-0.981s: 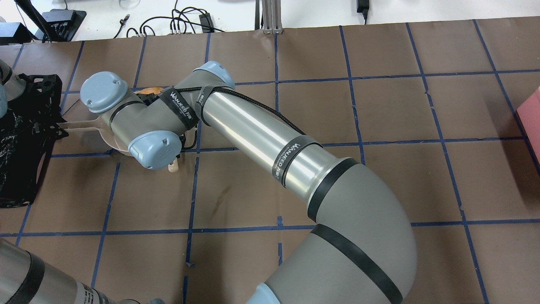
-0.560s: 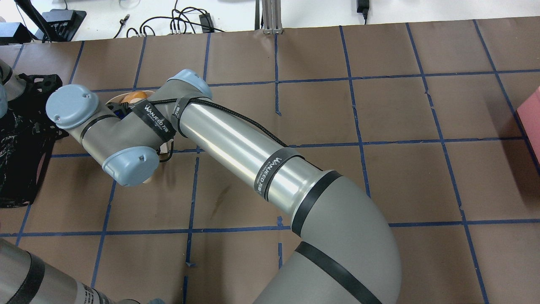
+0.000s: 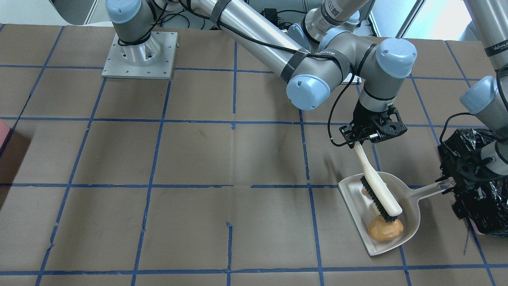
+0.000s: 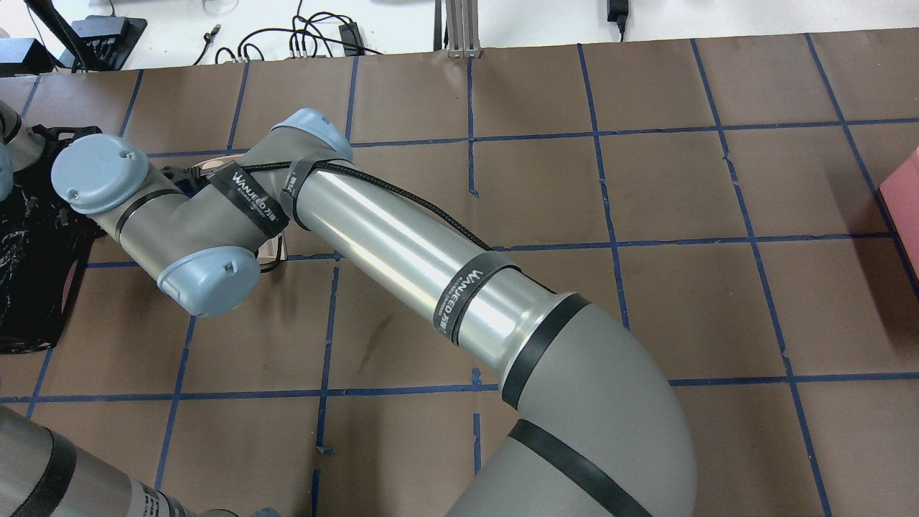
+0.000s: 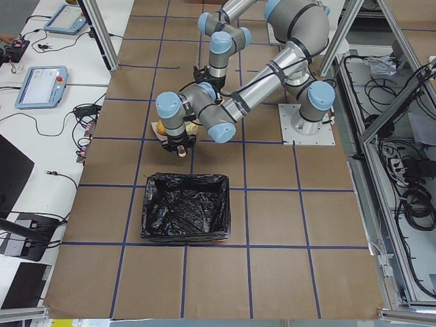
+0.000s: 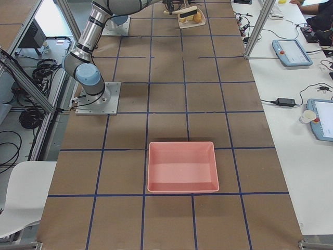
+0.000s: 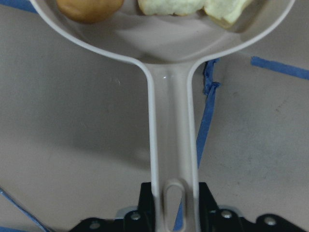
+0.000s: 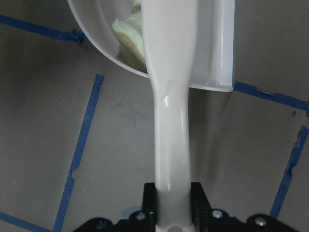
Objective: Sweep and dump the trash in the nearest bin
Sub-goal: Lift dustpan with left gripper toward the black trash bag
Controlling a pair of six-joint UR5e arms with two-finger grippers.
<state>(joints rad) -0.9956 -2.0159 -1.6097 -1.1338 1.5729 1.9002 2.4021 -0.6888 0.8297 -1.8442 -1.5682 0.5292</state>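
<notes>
Right pincer (image 3: pixel 365 137) clamped on cream handle of brush (image 3: pixel 380 190). Brush slants down into dustpan (image 3: pixel 354 206), black bristles over trash. Left pincer (image 7: pixel 174 203) shut tight on end of dustpan handle. Dustpan at lower right of front-facing view, over brown counter (image 3: pixel 198 159). All trash inside pan: orange-brown lump (image 3: pixel 385 230) against bristle end, pale yellow-green chunks (image 7: pixel 169 6) beside it, partly under brush. Black-lined bin (image 3: pixel 482 214) at right edge of same view, near dustpan handle.
</notes>
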